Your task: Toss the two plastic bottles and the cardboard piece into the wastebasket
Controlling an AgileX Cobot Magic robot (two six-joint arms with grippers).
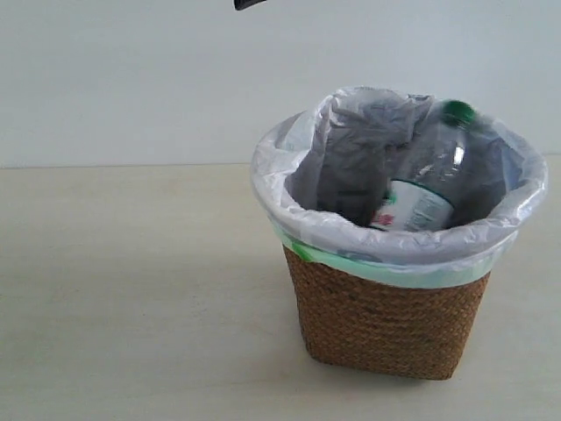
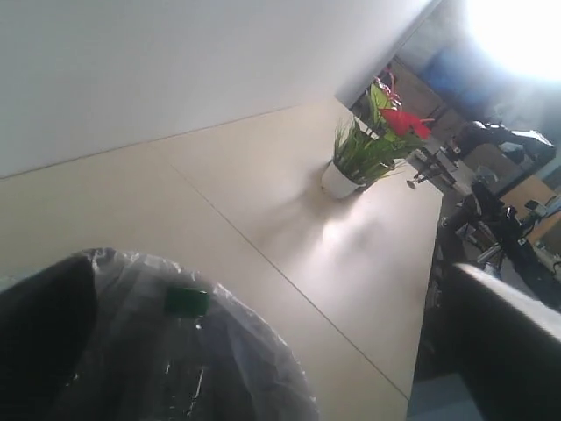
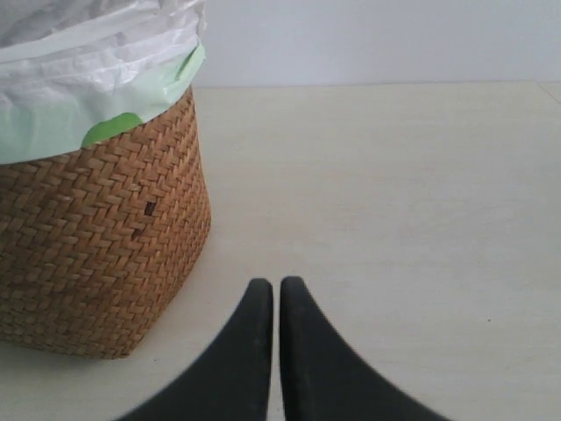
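Observation:
The wicker wastebasket [image 1: 386,320] stands on the table, lined with a white bag and a green band. Inside it leans the clear bottle with the green cap [image 1: 457,111] and green-and-white label [image 1: 418,209]. The red-label bottle and the cardboard piece are hidden or out of view. My left gripper [image 2: 276,351] hovers above the basket's bag [image 2: 237,351], over the green cap [image 2: 187,301]; its fingers [image 2: 508,342] stand wide apart, open and empty. Beside the basket's woven wall [image 3: 96,246], low over the table, my right gripper [image 3: 276,285] is shut on nothing.
A potted plant with red flowers [image 2: 364,153] stands near the table's far edge in the left wrist view, with dark equipment [image 2: 500,210] beyond that edge. A dark bit of an arm [image 1: 250,3] shows at the exterior view's top edge. A pale wall rises behind.

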